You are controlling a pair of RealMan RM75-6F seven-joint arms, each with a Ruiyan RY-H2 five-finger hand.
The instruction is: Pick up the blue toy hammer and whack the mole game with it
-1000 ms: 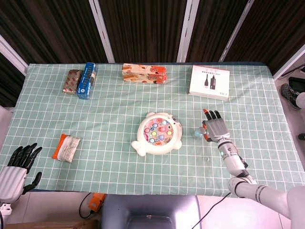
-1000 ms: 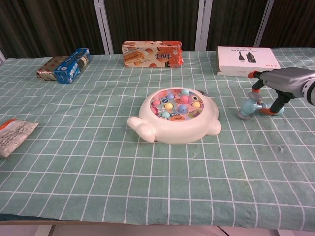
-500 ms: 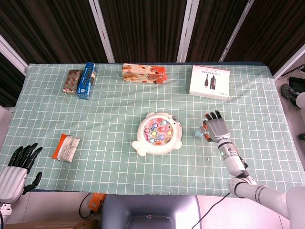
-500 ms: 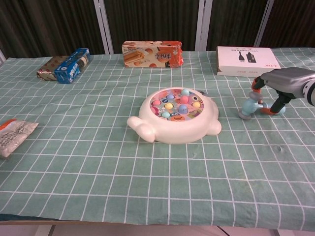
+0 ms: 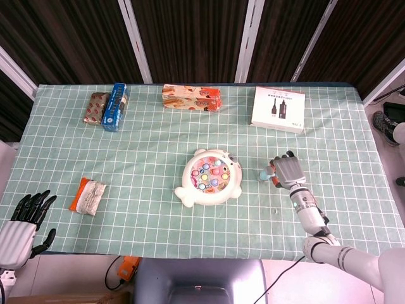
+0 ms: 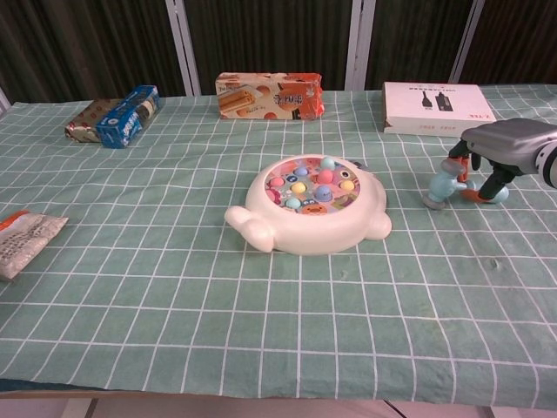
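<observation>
The blue toy hammer (image 6: pixel 442 185) is shown as a pale blue plastic piece with a short cylindrical head, lying on the green checked tablecloth (image 6: pixel 261 305) just right of the mole game (image 6: pixel 309 218). Its head is directed toward the game; its long axis is laid roughly across the table, left to right, with the handle end hidden under the right hand (image 6: pixel 500 148). The fingers (image 6: pixel 489 183) of that hand are curled down around the handle, touching it; a firm hold cannot be confirmed. The left hand (image 5: pixel 24 221) is held off the table's near left corner, fingers apart, holding nothing.
</observation>
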